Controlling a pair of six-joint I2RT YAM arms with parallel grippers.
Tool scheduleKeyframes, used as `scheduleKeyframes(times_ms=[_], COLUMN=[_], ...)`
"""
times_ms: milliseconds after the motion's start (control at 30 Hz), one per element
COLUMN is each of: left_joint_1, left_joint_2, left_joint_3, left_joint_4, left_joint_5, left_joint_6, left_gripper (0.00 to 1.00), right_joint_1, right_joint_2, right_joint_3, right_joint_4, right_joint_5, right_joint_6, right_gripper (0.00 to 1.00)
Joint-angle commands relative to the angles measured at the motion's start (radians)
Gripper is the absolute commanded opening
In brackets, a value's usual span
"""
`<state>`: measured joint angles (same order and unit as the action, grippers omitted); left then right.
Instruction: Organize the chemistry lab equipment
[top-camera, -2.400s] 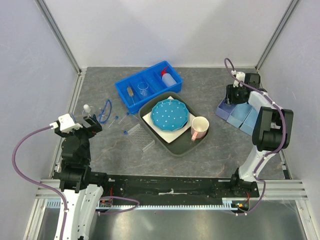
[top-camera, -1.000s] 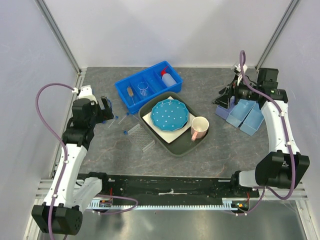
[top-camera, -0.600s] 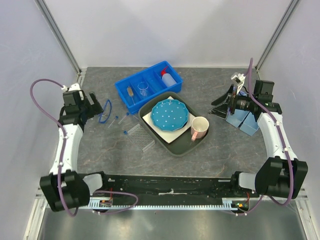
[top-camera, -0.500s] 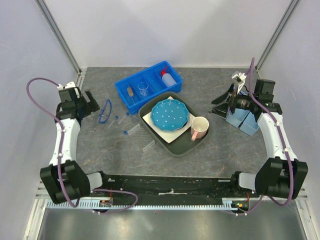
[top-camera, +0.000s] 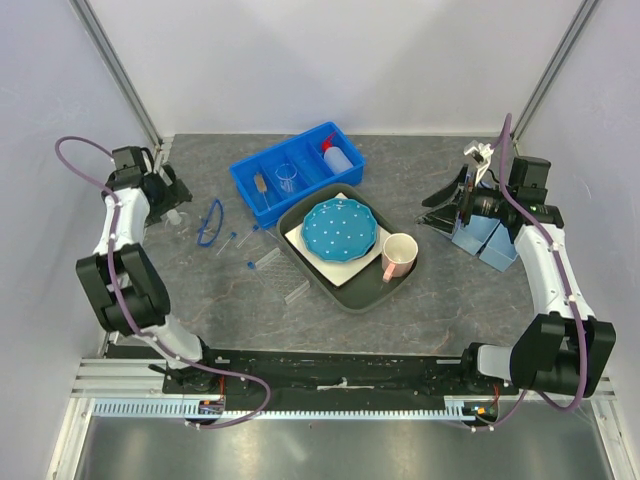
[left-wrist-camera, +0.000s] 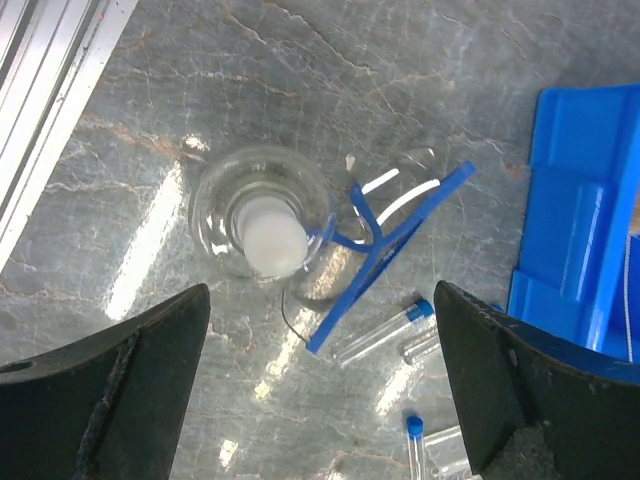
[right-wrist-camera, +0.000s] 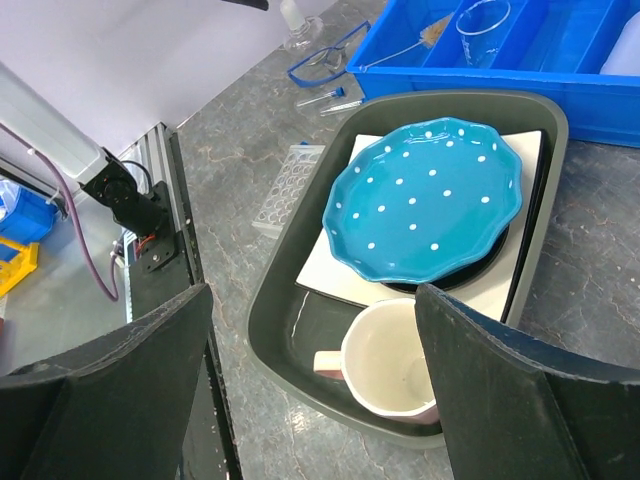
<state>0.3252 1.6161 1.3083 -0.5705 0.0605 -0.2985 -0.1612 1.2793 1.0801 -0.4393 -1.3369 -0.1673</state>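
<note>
White-capped bottle (left-wrist-camera: 265, 228): upright (cap facing the left wrist camera), just beside the blue goggles (left-wrist-camera: 385, 235).
Left gripper (left-wrist-camera: 320, 310): spread wide, hovering above; bottle sits left of centre.
Right gripper (right-wrist-camera: 310, 300): also spread, well apart.

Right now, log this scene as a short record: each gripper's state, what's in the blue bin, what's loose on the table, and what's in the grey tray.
left gripper: open, holding nothing, over the white-capped bottle
right gripper: open, empty, pointed toward the grey tray
blue bin: brush, beaker, squeeze bottle
loose on the table: white-capped bottle, goggles, blue-capped vials, clear rack
in grey tray: dotted plate, pink mug
</note>
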Motion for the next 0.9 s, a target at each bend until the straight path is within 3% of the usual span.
scheduleKeyframes(times_ms=[0,400,867], left_joint_1=[0.003,0.003,-0.005], left_joint_2=[0.111,0.306,0.373], left_joint_3=[0.146,0.253,0.25], left_joint_4=[-0.139,-0.229,-0.243], left_joint_5=[-0.037,-0.004,-0.059], left_joint_6=[-0.031,0.01,0.004], left_gripper=[1.0,0.98,0.96], right_joint_1=[-0.003,0.003,0.006], right_joint_2=[0.026,0.043,0.054], right_joint_3=[0.001,-0.008,-0.019], right_joint_4=[0.039,0.047,0.059], right_joint_5=[-0.051,-0.03,-0.005], right_joint_6=[0.006,0.009,0.009], right_gripper=[0.9,0.9,0.91])
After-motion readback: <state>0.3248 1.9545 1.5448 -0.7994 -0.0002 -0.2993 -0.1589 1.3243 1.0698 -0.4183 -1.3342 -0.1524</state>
